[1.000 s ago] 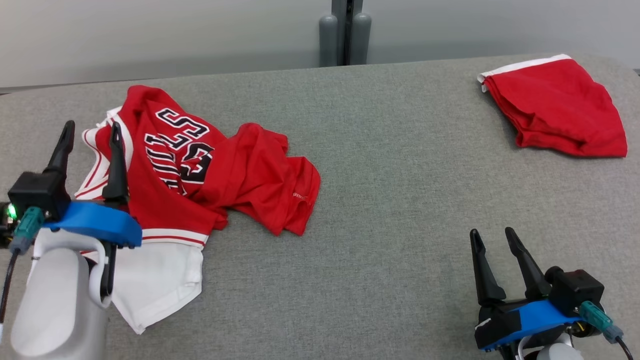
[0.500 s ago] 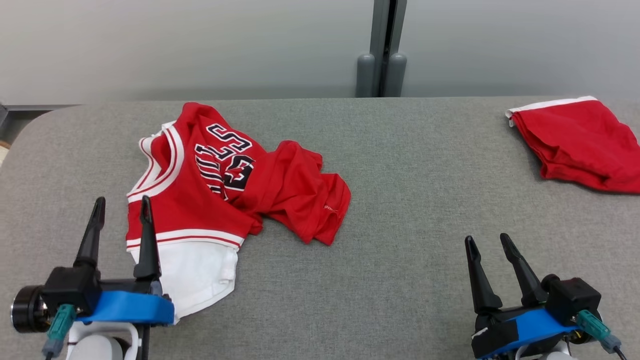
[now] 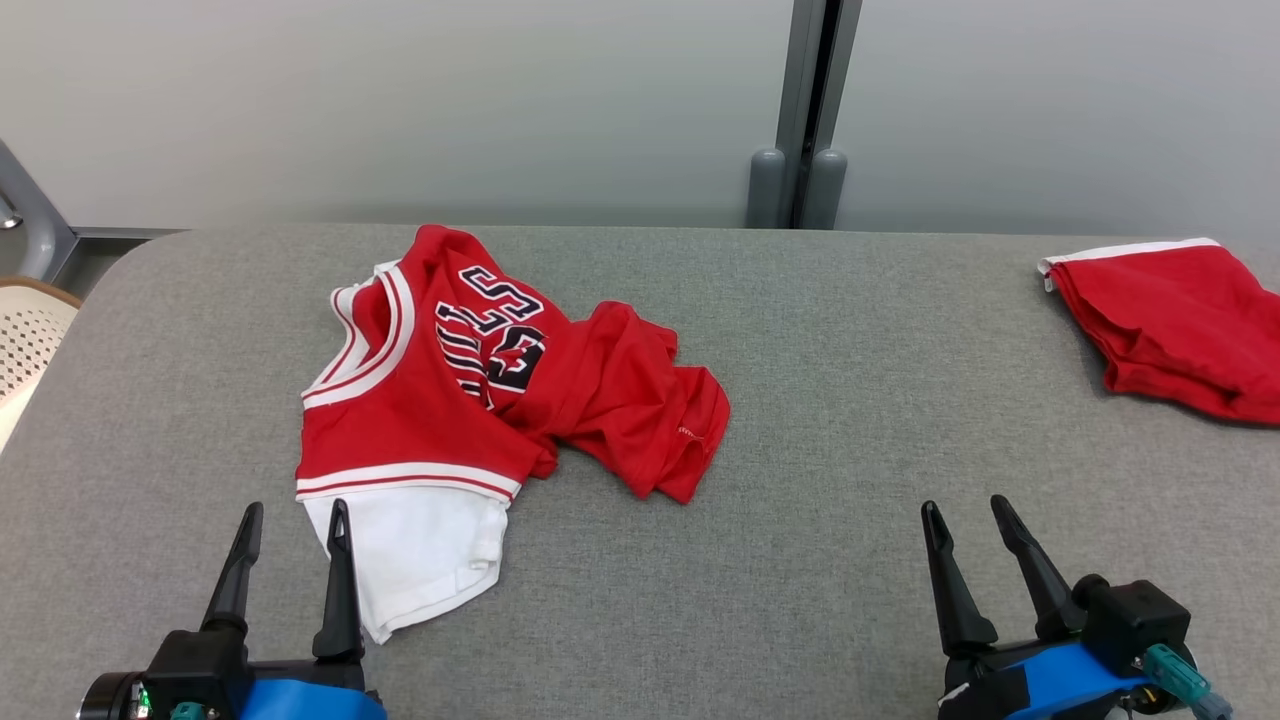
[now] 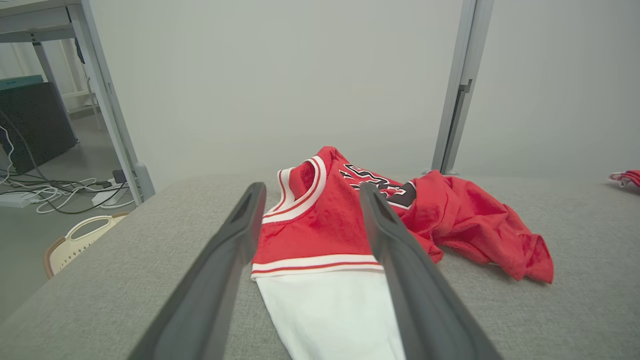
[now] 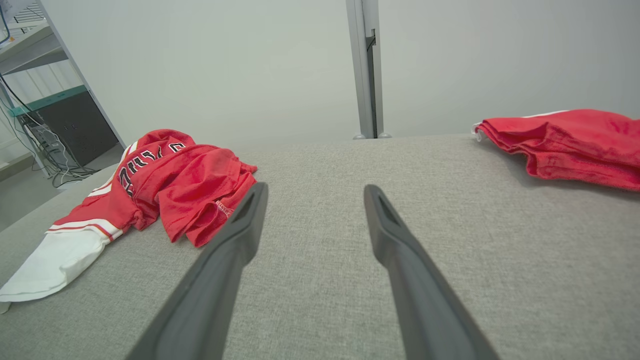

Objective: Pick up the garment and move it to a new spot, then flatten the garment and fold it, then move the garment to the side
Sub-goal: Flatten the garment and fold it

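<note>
Just ahead of the left gripper point(image 3: 297, 507), spread wide and empty, the crumpled red-and-white basketball jersey point(image 3: 430, 400) lies on the grey fabric tabletop point(image 3: 820, 420). The right gripper point(image 3: 964, 504), likewise spread, holds nothing. Pickup seems not yet begun: reach forward and pinch its near edge.

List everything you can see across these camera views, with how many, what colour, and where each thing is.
jersey: one, red with white trim and a white panel, crumpled on the table's left half
folded garment: one, red with a white edge, far right of the table
table: one, grey fabric top, under both garments
post: one, grey, upright behind the table
basket: one, cream with a brown rim, off the table's left end
cables: several, white and dark, on the floor at left
left gripper: one, dark fingers, open, beside the jersey's white panel
right gripper: one, dark fingers, open, near right edge
</note>
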Controlling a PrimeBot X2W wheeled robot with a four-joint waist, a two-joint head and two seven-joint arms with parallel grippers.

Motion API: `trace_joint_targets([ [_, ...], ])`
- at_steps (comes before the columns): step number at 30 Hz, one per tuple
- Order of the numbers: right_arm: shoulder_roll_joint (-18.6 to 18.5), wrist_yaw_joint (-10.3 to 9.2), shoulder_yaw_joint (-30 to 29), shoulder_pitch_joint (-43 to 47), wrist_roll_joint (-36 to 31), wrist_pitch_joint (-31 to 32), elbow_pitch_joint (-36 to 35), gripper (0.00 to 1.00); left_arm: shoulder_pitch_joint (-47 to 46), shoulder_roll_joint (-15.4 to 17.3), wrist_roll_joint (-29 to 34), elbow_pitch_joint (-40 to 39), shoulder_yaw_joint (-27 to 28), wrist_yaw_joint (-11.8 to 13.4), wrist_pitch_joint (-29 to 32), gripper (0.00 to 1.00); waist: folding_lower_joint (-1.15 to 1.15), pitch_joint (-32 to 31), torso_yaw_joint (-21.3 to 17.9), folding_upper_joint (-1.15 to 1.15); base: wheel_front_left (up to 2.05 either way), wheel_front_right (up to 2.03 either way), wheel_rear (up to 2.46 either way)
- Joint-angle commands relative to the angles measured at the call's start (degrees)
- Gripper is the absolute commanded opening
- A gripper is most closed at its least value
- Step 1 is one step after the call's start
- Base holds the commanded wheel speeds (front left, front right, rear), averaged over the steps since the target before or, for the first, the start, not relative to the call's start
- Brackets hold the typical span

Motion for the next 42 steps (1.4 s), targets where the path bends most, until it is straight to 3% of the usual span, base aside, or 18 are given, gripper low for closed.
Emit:
trace_joint_targets([
  [1,-0.05,0.02,0.03,0.62,0.14,-0.28,0.07,1.0,0.46,-0.02,0.31,0.06,-0.09,-0.16,-0.15,1.0,0.01,-0.06,0.05,0.0,0.0,0.0,0.0],
  [15,-0.05,0.03,-0.07,0.58,-0.33,-0.28,1.45,1.0,0.52,-0.68,0.75,0.74,0.26,-0.24,-0.15,1.0,0.01,-0.52,1.0,0.0,0.0,0.0,0.0],
  [23,-0.23,0.03,4.42,-9.64,-2.3,0.12,5.62,1.0,-2.03,-0.92,-0.01,1.31,-1.08,-0.37,-0.15,1.0,0.01,1.57,3.95,0.0,0.0,0.0,0.0],
  [30,-0.92,0.02,9.03,-24.8,-3.9,2.48,15.15,1.0,-4.95,-1.12,-0.87,1.8,-3.28,-0.58,-0.15,1.0,0.01,4.85,8.68,0.0,0.0,0.0,0.0],
  [42,-3.04,0.03,11.09,-43.87,-5.4,5.13,39.16,1.0,-9.92,-1.31,-4.87,2.53,-7.42,-0.13,-0.15,1.0,0.01,11.25,17.71,0.0,0.0,0.0,0.0],
])
